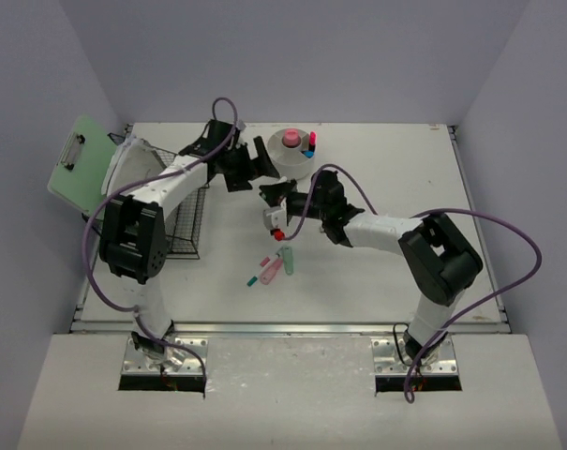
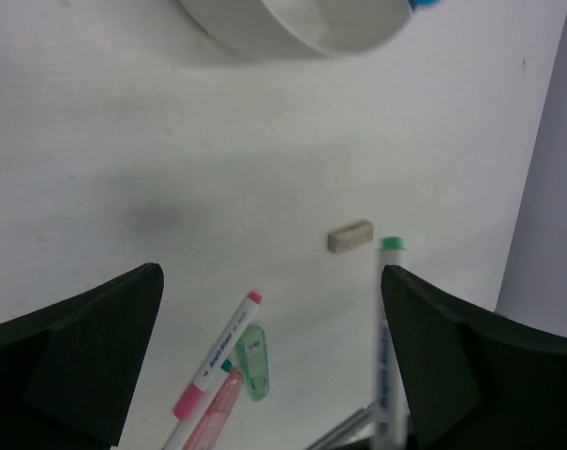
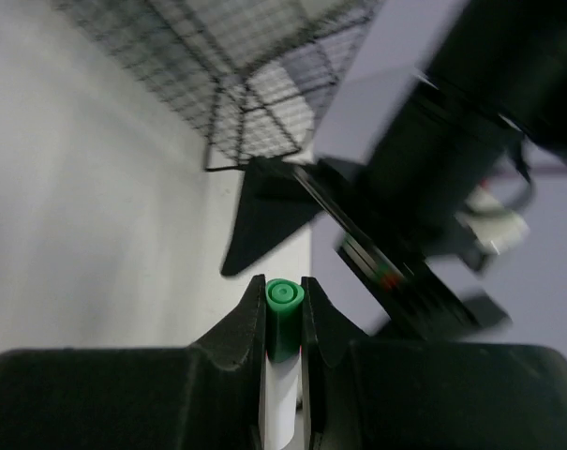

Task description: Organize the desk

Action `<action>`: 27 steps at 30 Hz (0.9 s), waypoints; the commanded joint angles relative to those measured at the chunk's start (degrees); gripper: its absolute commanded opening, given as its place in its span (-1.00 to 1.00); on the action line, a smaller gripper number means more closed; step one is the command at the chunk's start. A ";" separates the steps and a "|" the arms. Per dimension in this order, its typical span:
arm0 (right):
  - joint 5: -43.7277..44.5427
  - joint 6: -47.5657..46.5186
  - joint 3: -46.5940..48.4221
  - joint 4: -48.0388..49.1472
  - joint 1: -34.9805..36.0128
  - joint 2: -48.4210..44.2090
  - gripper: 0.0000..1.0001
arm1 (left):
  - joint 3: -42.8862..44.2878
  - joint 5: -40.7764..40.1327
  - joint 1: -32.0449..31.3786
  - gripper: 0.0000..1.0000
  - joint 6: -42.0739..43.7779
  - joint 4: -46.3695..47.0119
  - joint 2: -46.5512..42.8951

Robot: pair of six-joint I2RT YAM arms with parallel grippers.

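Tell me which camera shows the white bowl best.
The top external view: the white bowl shows almost whole, near the far edge of the desk. The left wrist view catches only a blurred part of its rim at the frame's top; the right wrist view shows none of it.

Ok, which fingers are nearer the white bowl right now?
Left. The left fingers hang open right beside the bowl; the right fingers, gripping a green-capped marker, are farther toward the front of the desk.
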 commanded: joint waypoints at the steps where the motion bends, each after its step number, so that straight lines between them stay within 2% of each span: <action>1: 6.66 30.16 11.78 11.13 -5.25 1.34 -1.00 | 2.77 0.32 6.75 1.00 -1.29 5.34 -4.86; 4: 11.61 43.54 20.89 8.32 -8.28 5.28 -1.00 | 2.32 -1.44 7.27 0.99 0.34 6.19 -6.20; 8: 17.83 55.72 32.72 1.51 -11.26 11.56 -1.00 | 0.48 -2.44 7.31 1.00 0.97 7.85 -7.81; 17: 24.83 59.75 37.16 7.10 -12.92 17.94 -1.00 | -2.02 -3.22 7.66 1.00 0.89 8.90 -8.25; 23: 26.97 66.48 40.08 2.90 -14.38 20.28 -1.00 | -2.38 -3.19 8.03 1.00 0.89 8.92 -7.76; 27: 26.42 70.19 37.45 1.87 -14.58 19.80 -1.00 | -2.71 -3.22 8.10 1.00 0.73 9.24 -7.47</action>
